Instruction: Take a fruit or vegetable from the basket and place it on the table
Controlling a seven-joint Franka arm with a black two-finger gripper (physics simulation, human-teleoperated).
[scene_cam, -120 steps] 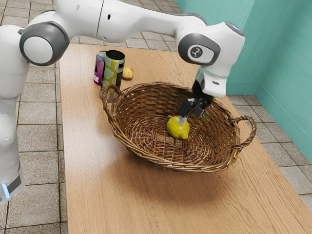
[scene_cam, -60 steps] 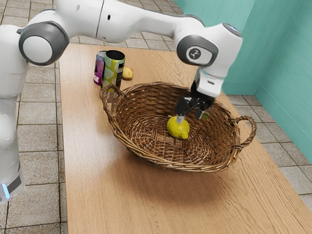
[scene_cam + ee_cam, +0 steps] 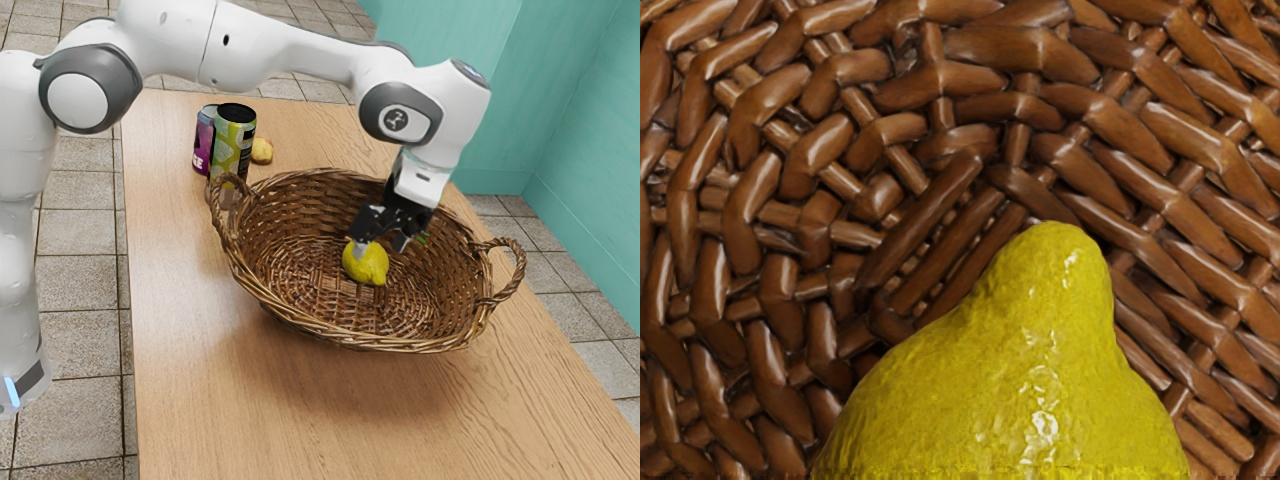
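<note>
My black gripper (image 3: 382,246) reaches down into the wicker basket (image 3: 350,342), its two fingers spread apart, just above and behind the yellow lemon (image 3: 367,265). One fingertip overlaps the lemon's upper edge; whether it touches is unclear. The lemon lies on the basket's woven floor. In the wrist view the lemon (image 3: 1020,390) is large at the lower edge, close under my hand, with its pointed end showing against the basket weave (image 3: 760,200). A bit of green (image 3: 422,239) shows beside the fingers, mostly hidden.
A green can (image 3: 233,145) and a purple can (image 3: 204,140) stand on the wooden table (image 3: 230,400) beyond the basket's left handle (image 3: 229,185) in the exterior view. A small yellowish fruit (image 3: 262,151) lies near them. The other handle (image 3: 508,270) rises at the exterior view's right.
My hand has shifted toward the exterior view's left and slightly lower, over the lemon. The fingers look more widely spread in view. The lemon has stayed in place.
</note>
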